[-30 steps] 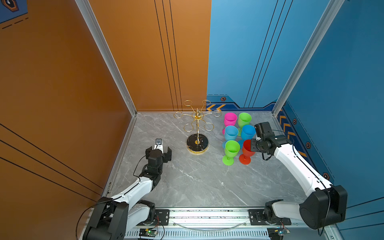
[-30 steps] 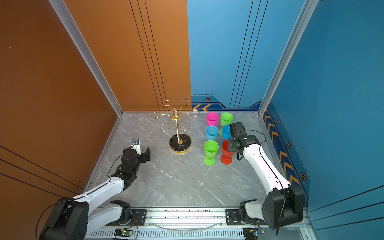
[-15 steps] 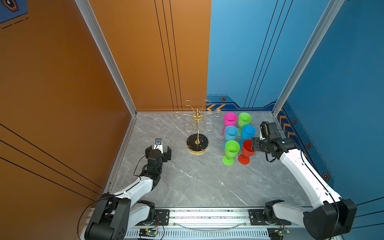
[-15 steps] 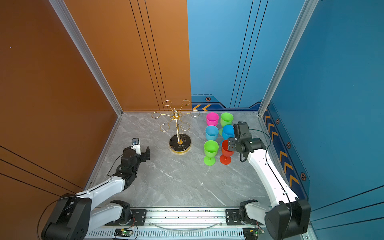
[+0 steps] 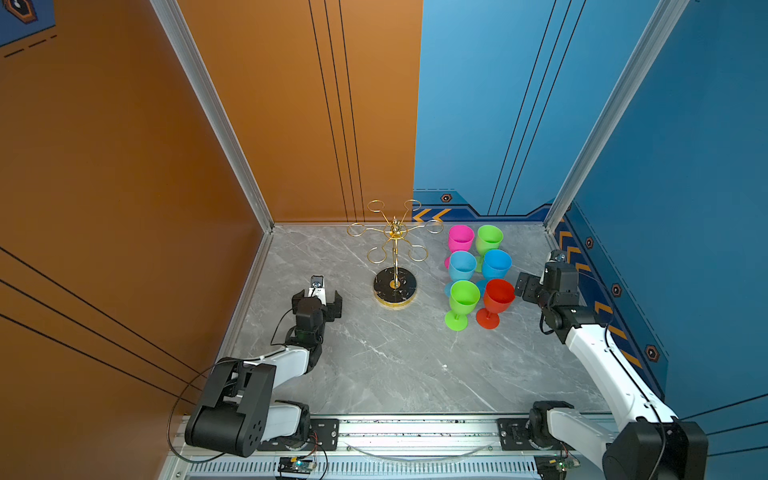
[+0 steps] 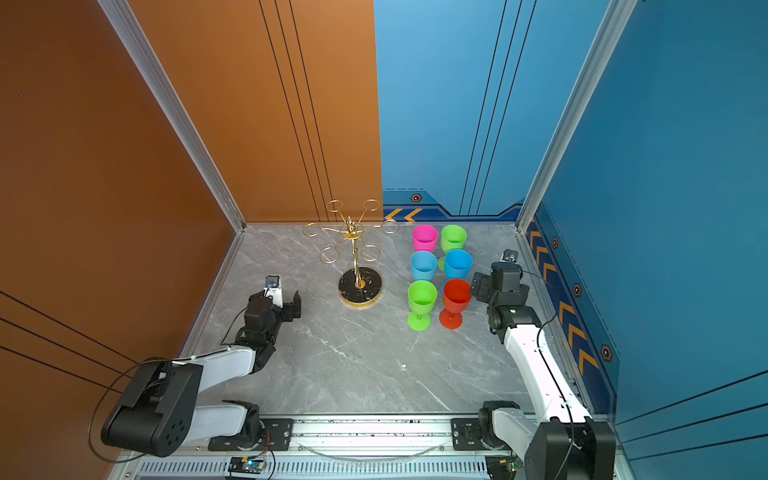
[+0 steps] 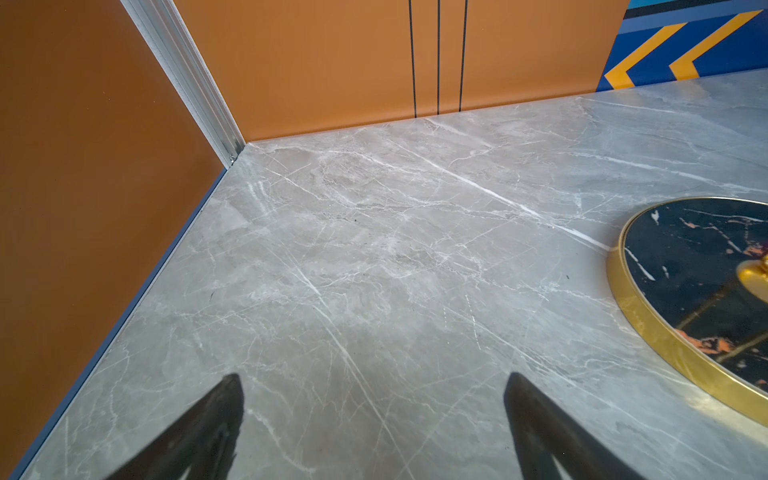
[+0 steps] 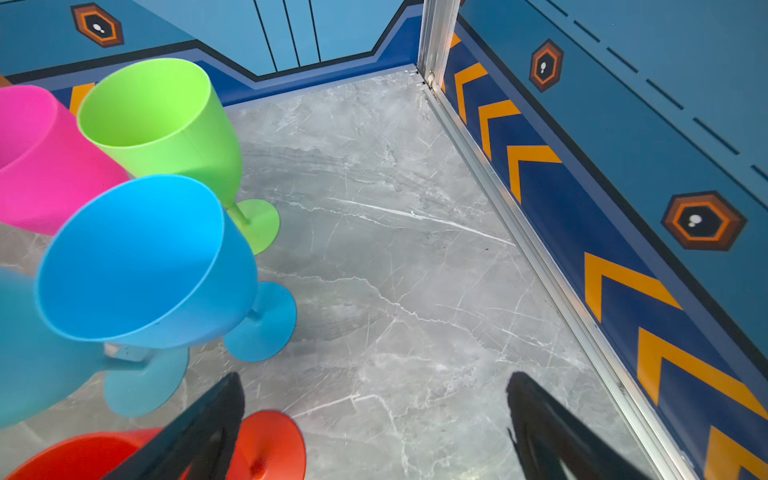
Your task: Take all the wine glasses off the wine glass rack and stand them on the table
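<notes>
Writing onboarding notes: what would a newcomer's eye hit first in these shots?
Six bright wine glasses, pink, green, blue and red, standing upright in two rows on the right of the grey marble table. Then the gold wire rack mid-table towards the back, all its loops bare. Behind, an orange wall meets a blue wall.

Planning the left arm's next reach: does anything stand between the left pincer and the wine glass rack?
Nothing visible does. In both top views only bare marble table lies between the open left pincer and the wine glass rack, and the left wrist view agrees. The six coloured glasses stand on the rack's other side.
</notes>
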Tool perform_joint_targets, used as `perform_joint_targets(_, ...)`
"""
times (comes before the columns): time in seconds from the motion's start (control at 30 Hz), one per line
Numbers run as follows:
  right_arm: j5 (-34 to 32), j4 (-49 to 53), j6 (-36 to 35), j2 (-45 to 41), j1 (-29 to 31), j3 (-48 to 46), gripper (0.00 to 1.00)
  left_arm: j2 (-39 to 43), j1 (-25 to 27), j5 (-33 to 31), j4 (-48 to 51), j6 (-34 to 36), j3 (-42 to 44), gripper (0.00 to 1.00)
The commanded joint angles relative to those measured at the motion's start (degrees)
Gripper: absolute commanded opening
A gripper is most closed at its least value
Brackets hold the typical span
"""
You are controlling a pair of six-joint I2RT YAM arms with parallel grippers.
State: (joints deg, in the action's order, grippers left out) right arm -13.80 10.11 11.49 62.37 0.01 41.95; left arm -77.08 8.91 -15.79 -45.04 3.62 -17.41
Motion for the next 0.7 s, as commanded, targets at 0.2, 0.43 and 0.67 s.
perform_joint_targets(0.2, -4.3, -37.4, -2.5, 7.6, -0.4, -15.3, 1.00, -10.3, -3.1, 2.1, -14.5, -0.2, 0.3, 0.98)
perform_joint_targets(0.43, -5.6, -51.7, -2.6, 13.5, 0.8, -20.7, 1.00, -13.0, -3.9, 4.4, -15.6, 0.2, -0.8, 0.98)
perform_joint_targets(0.67, -8.7, -63.9, -5.2, 21.2, 3.8, -23.8, 1.00, -12.9, -4.6, 5.3, -13.3, -0.3, -1.9, 0.98)
